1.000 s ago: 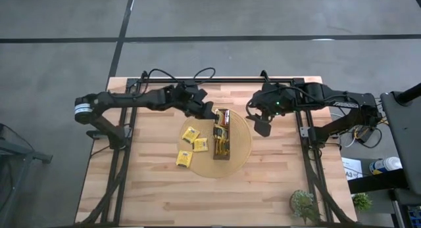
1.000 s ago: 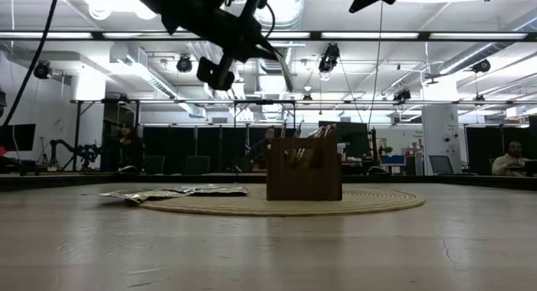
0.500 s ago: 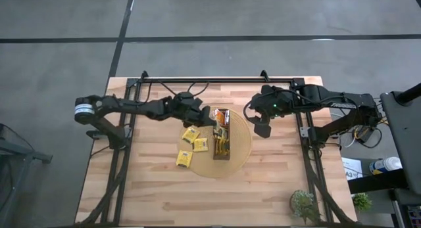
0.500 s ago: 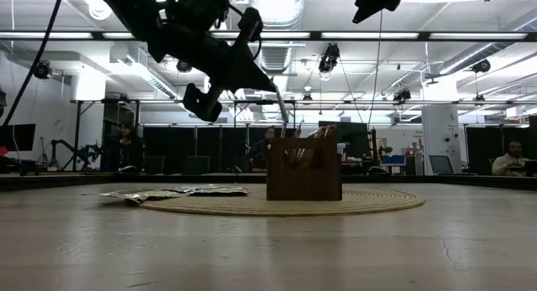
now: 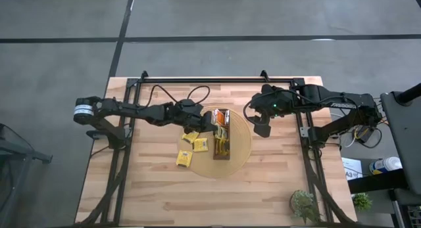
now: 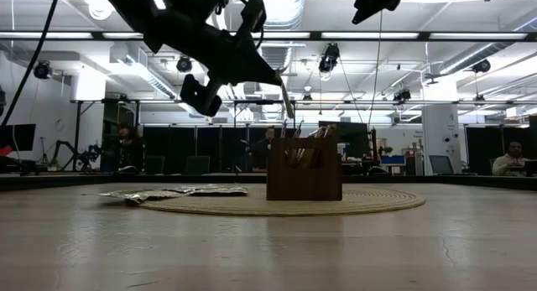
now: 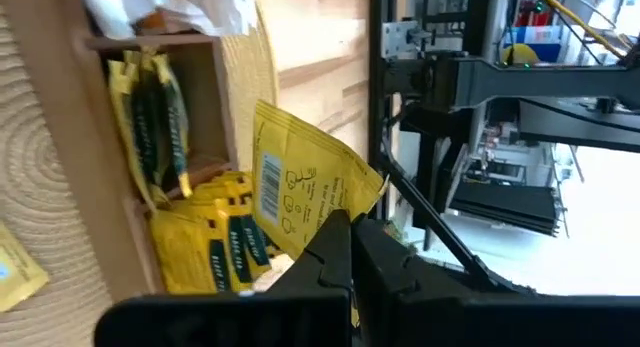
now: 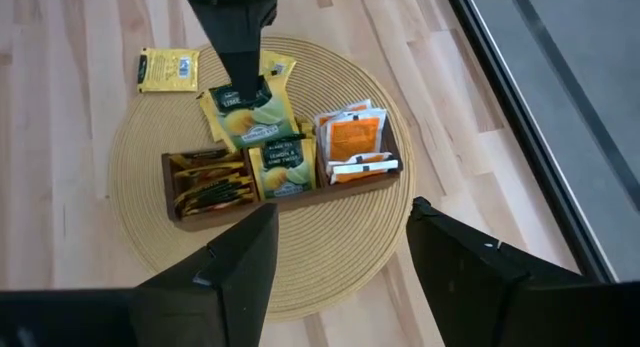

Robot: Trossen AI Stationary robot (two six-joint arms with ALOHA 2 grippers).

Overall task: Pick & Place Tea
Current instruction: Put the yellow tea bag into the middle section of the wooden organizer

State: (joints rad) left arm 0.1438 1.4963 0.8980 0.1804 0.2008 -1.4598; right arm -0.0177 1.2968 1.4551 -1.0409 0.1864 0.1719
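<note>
My left gripper (image 5: 209, 120) reaches in from the table's left and is shut on a yellow tea sachet (image 7: 305, 192). The sachet hangs over the long brown tray (image 8: 280, 177), about its middle compartment. The tray stands on a round woven disc (image 5: 238, 149) and holds yellow-green sachets (image 7: 160, 127) and orange ones (image 8: 350, 137). Three loose sachets (image 5: 191, 137) lie to the left of the tray, partly on the disc. My right gripper (image 8: 340, 277) hovers open, high to the tray's right, with nothing between its fingers. My left gripper pinches the sachet's edge (image 7: 322, 225) between its two fingers (image 7: 345, 252). The fingers slant down from the table's left. The sachet sticks out beyond the fingertips, tilted, and in the low view its lower end (image 6: 289, 106) is clear above the tray.
Bare wooden table (image 5: 164, 188) lies in front of the disc. A small potted plant (image 5: 304, 203) stands at the near right corner. A black frame rail (image 5: 217, 79) runs along the table's far edge. People sit in the room behind (image 6: 513, 161).
My left gripper has come down toward the tray with the sachet and has rolled about its own pointing line, staying shut. The sachet has sunk with it and still hangs clear above the tray. My right gripper has come down slightly.
</note>
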